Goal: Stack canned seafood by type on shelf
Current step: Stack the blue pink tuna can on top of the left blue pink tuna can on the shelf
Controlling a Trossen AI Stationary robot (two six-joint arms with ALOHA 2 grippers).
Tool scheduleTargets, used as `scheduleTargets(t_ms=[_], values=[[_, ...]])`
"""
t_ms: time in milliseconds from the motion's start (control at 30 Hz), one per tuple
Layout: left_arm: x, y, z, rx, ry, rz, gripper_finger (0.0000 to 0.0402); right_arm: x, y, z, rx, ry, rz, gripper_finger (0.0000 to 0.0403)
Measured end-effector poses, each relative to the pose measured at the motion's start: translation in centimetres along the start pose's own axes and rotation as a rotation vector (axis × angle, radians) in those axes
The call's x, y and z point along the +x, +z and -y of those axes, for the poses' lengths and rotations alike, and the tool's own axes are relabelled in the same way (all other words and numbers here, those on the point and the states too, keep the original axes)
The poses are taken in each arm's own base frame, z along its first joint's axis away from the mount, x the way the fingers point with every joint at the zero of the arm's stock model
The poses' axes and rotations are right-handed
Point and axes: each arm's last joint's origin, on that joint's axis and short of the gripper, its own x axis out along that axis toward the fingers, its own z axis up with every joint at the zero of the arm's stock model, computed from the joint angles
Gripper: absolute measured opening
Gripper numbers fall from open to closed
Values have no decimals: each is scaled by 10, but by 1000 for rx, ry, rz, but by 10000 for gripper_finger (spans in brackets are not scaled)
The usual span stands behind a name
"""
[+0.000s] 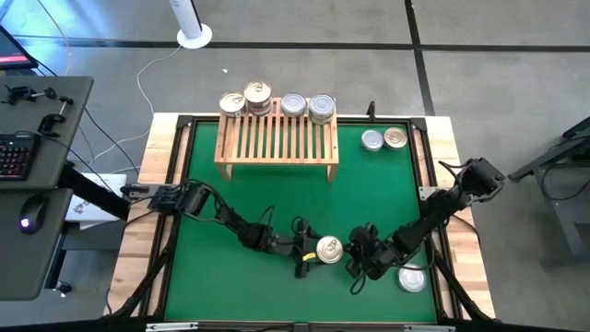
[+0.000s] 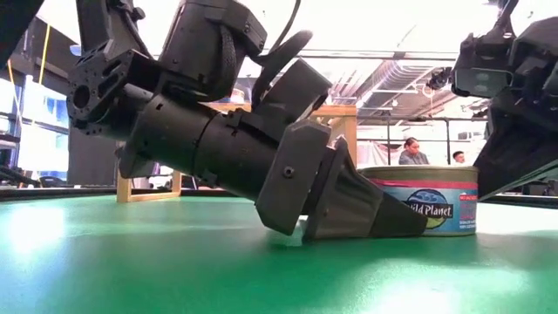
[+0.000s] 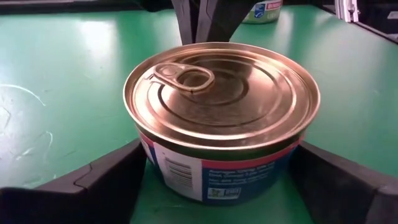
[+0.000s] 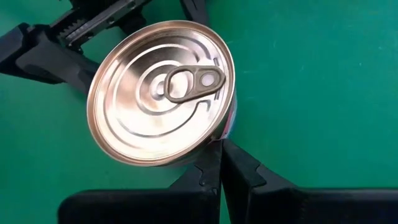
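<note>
- Green mat (image 1: 277,198) covers the desk.
- Left hand (image 1: 312,251) has its fingers spread around a gold-lidded tuna tin (image 1: 329,248), standing on the mat.
- Right hand (image 1: 358,255), fingers together, tips touching that tin's opposite side.
- Shelf (image 1: 277,138), beyond the tin, carries four tin stacks.

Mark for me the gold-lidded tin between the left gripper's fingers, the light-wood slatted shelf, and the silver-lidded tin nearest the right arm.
gold-lidded tin (image 3: 221,102), left wrist view, centre of lid.
light-wood slatted shelf (image 1: 277,140), high view, middle slats.
silver-lidded tin (image 1: 412,279), high view, lid centre.
</note>
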Motion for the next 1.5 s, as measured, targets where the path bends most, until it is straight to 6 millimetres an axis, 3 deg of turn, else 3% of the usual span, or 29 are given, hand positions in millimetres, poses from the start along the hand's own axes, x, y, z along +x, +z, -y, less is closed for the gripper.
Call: scheduleTargets(t_ms=[267,700,1500], values=[[2,1,-3,-61,-21,-3,389,2,4,0,22,5,18,0],[5,9,5,-33,21,27,390,6,9,1,21,10,5,0],[7,11,1,-100,6,10,390,6,11,2,28,-2,30,0]])
